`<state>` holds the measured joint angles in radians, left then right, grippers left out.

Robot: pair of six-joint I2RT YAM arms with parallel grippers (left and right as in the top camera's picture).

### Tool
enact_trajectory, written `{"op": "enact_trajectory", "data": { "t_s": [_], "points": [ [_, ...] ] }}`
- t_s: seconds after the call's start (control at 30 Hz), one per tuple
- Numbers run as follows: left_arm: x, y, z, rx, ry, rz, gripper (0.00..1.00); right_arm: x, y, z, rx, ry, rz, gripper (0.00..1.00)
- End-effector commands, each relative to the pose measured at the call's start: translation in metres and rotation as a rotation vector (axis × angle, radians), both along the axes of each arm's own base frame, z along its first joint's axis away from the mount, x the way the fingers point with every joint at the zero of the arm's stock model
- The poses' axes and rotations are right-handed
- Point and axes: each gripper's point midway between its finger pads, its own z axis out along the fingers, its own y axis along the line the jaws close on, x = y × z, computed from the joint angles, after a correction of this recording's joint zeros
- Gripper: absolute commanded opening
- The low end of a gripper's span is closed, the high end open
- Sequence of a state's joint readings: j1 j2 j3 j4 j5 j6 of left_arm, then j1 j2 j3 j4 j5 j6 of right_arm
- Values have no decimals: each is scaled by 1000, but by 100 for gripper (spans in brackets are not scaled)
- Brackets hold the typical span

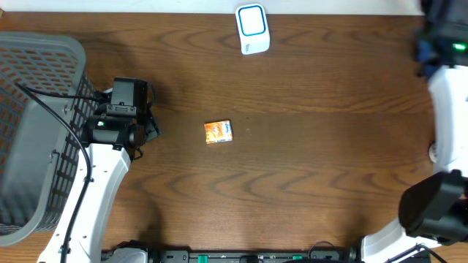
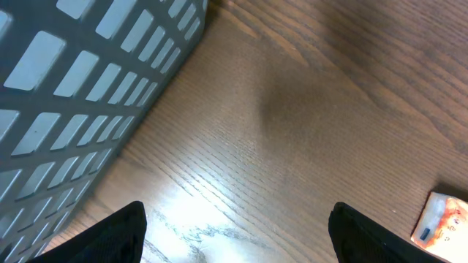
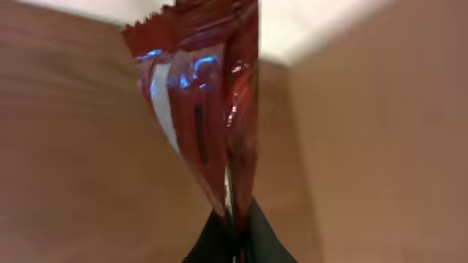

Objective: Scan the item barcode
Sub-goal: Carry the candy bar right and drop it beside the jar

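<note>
A dark wood worktop (image 1: pixel 307 183) fills the overhead view. A grey slatted basket (image 1: pixel 36 131) sits at its left edge. A white scanner (image 1: pixel 252 28) with a blue-framed face lies at the far edge, near the middle. A small orange box (image 1: pixel 219 131) lies flat near the centre of the worktop, well apart from the scanner and the basket.

The left arm (image 1: pixel 102 175) reaches up along the basket's right side. Its left jaws are released and spread wide, with nothing between them. In the left wrist view they hang over bare wood, with the basket wall at upper left and the box at the lower right corner.

The right arm (image 1: pixel 447 95) stands at the right edge. The right jaws are blurred in the upper right corner of the overhead view. In the right wrist view they are clenched on the lower end of 1 glossy red packet (image 3: pixel 205 109). The packet sticks up from the dark jaws, off the worktop, with blurred wood and a white strip behind it. No barcode can be made out on it.
</note>
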<state>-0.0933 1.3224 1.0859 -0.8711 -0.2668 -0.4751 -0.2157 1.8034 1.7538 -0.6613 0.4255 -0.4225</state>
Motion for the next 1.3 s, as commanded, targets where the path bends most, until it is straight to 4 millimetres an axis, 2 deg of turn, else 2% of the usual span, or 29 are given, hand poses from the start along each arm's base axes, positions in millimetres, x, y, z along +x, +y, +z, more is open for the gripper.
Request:
{"op": "enact_trajectory", "data": {
  "t_s": [0.0, 0.13, 0.27, 0.37, 0.47, 0.63, 0.73, 0.93, 1.1, 1.27],
  "points": [
    [-1, 1, -1, 0, 4, 11, 80, -42, -76, -44, -22, 91, -225, 1],
    [-1, 1, -1, 0, 4, 11, 80, -82, -122, -89, -1, 136, -344, 2],
    [-1, 1, -1, 0, 4, 11, 80, -127, -156, -132, 56, 112, -509, 2],
    [-1, 1, -1, 0, 4, 11, 81, -153, -173, -151, 91, 66, -619, 2],
    [-1, 1, -1, 0, 4, 11, 80, -167, -185, -157, 101, 31, -678, 2],
    [-1, 1, -1, 0, 4, 11, 81, -163, -187, -146, 87, -5, -673, 1],
    [-1, 1, -1, 0, 4, 11, 80, -162, -186, -147, 86, -2, -671, 1],
    [-1, 1, -1, 0, 4, 11, 80, -164, -198, -138, 76, -56, -696, 1],
    [-1, 1, -1, 0, 4, 11, 80, -138, -197, -128, 180, -175, -616, 1],
    [-1, 1, -1, 0, 4, 11, 80, -124, -206, -119, 155, -252, -596, 1]
  ]
}}
